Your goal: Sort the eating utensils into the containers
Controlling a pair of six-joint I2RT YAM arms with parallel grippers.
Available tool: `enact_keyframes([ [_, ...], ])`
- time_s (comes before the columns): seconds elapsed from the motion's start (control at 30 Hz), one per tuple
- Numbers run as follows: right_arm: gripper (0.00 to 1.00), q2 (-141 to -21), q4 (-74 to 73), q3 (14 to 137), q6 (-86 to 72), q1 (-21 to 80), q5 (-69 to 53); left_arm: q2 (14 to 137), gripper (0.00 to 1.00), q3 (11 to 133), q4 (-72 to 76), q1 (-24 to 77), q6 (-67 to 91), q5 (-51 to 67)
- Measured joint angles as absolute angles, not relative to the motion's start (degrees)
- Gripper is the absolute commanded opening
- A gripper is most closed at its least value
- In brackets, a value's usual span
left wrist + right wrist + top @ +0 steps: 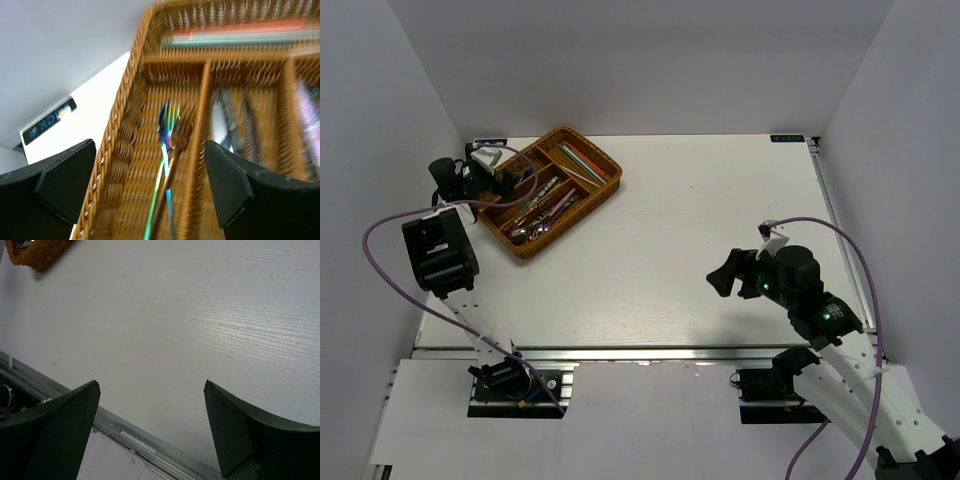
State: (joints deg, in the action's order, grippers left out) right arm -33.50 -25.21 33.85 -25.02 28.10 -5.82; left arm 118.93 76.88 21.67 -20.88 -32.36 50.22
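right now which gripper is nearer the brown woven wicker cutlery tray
Left. The left gripper hangs open directly over the wicker tray; the right gripper is far off, open above the white table near its front edge.

A brown woven wicker tray [578, 217] is set askew near the table's [720, 240] far left corner. It is divided into long compartments, with one cross compartment at its far end. Red-orange and green chopsticks [240, 25] are laid flat, side by side, in that cross compartment. An iridescent fork is laid lengthwise in the long compartment along one outer wall, touched by a slim rose-gold utensil [165, 185]. Silver and pink utensils [542, 215] are piled lengthwise in the middle compartments.
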Motion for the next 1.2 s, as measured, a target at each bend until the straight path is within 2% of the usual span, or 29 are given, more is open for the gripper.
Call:
enact_keyframes([
  [0.13, 0.89, -34.2, -24.8, 33.9, -24.9, 28.1, -5.8, 111.0, 0.98, 67.1, 38.9, -20.0, -16.3, 49.7],
  [0.23, 0.89, -35.5, -24.2, 34.3, -23.7, 28.1, -4.2, 104.6, 0.98, 68.1, 44.2, -17.4, -2.4, 46.6],
  [0.37, 0.89, -38.9, -23.9, 37.5, -21.8, 28.1, 2.0, 96.4, 0.98, 76.5, 36.2, -13.7, 15.0, 36.0],
  [0.47, 0.89, -42.2, -25.7, 43.0, -19.9, 28.1, 9.3, 86.2, 0.98, 76.1, 23.4, -13.0, 22.6, 24.7],
  [0.63, 0.9, -45.0, -30.4, 53.9, -17.5, 28.1, 19.2, 62.9, 0.98, 67.6, 0.3, -13.6, 24.6, 3.3],
  [0.73, 0.89, -41.9, -31.5, 55.6, -16.6, 28.1, 21.9, 47.4, 0.98, 57.5, -6.4, -11.9, 23.2, -6.1],
  [0.83, 0.89, -37.2, -32.1, 54.9, -15.4, 28.1, 22.6, 34.3, 0.98, 46.6, -11.2, -7.5, 22.0, -8.4],
  [1.03, 0.89, -31.5, -33.3, 52.4, -14.6, 28.1, 20.9, 30.6, 0.98, 35.0, -19.8, -5.4, 19.4, -11.2],
  [1.2, 0.89, -29.0, -33.3, 45.8, -14.5, 28.1, 21.0, 28.2, 0.98, 33.5, -21.9, -4.0, 18.9, -11.6],
])
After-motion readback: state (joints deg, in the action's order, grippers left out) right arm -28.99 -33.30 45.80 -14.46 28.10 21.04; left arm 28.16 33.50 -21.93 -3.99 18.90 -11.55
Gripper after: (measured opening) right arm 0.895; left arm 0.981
